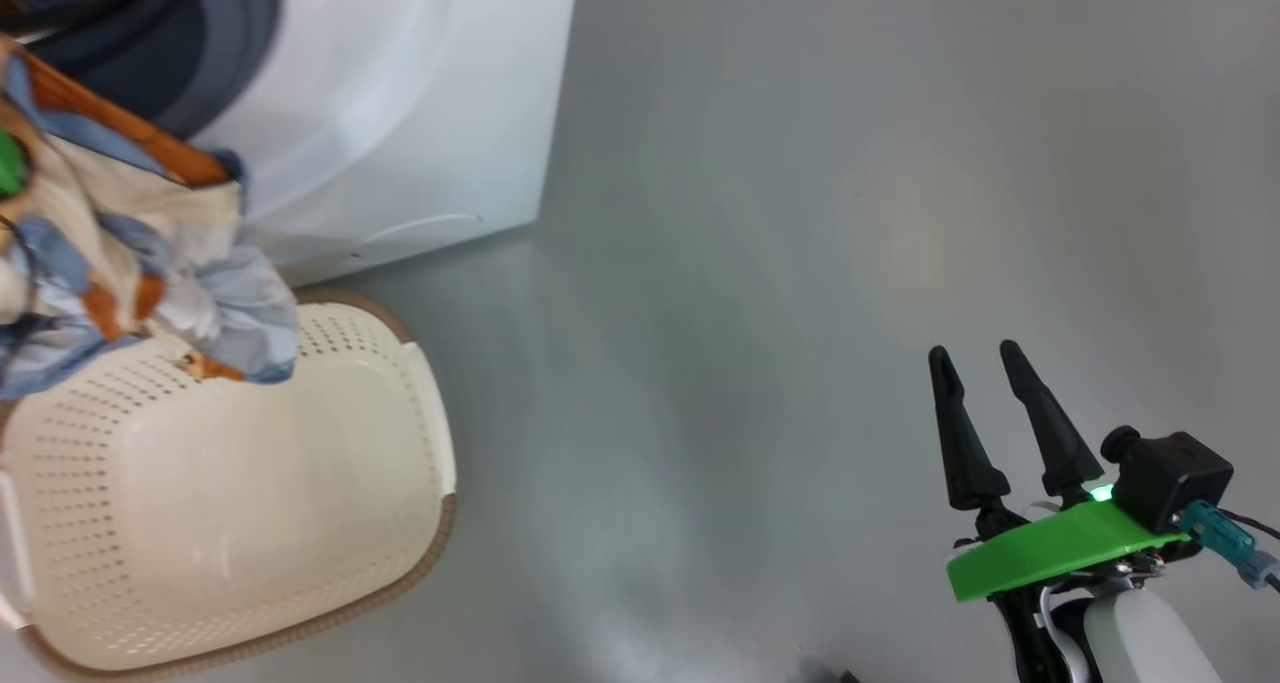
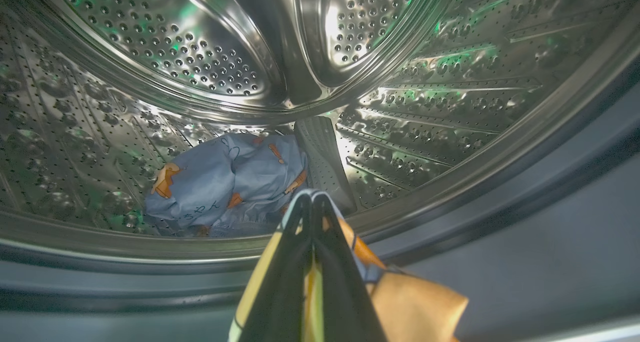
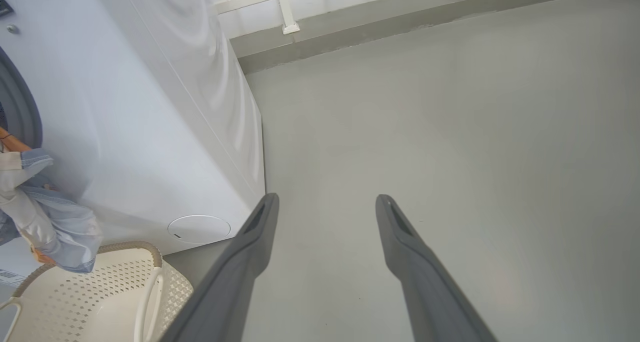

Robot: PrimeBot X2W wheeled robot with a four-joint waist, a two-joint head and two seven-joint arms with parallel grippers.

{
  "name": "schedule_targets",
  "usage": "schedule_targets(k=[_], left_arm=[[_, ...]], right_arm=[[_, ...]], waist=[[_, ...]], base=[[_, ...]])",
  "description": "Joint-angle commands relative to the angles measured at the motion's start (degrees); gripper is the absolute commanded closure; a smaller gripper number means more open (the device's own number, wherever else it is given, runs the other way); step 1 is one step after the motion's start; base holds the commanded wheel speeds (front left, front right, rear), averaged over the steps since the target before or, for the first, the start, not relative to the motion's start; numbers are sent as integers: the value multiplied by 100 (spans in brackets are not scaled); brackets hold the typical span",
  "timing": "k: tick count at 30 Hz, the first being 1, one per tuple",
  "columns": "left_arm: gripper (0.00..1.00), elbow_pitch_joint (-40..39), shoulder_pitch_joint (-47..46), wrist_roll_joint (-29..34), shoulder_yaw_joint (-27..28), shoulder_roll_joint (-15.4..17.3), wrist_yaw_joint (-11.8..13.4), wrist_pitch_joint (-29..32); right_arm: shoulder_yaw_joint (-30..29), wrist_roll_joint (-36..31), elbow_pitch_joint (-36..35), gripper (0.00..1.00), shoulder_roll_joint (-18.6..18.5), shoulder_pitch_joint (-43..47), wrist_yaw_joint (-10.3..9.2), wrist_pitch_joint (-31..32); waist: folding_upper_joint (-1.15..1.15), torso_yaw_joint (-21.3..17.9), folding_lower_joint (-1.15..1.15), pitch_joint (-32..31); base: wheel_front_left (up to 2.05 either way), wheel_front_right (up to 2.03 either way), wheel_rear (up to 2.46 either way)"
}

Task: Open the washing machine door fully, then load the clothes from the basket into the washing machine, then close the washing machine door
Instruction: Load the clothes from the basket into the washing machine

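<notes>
Grey floor (image 1: 750, 263) | right hand (image 1: 974, 351) apart | left hand (image 2: 312, 196) clamped on clothes (image 2: 420, 304) — at drum (image 2: 450, 106) mouth

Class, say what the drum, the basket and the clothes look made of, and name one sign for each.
Drum: shiny steel, probably stainless; mirror glints and punched holes.
Basket: matte cream plastic, likely moulded; even rows of holes.
Clothes: soft printed fabric, perhaps cotton; it crumples and folds.

Bright, even light on floor (image 1: 800, 263) — drum (image 2: 150, 46) dim w/ green glare — head view's left edge blurred.
</notes>
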Motion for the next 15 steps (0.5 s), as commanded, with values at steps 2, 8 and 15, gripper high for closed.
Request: schedule_targets(k=[2, 8, 15], left_arm=[[100, -59, -327, 61, 152, 405, -15, -21], [100, 256, -937, -69, 305, 752, -154, -7], [100, 244, -1694, -93, 485, 1013, -171, -750]], right_arm=[[182, 68, -38, 0, -62, -116, 25, -114], [397, 275, 162, 0, -62, -280, 25, -294], [509, 405, 262, 0, -62, -374, 25, -420]], waist=[[0, -277, -1, 313], [0, -561, -1, 740], [0, -672, -1, 1028]], base=[[0, 0, 0], [0, 0, 0], [0, 0, 0]])
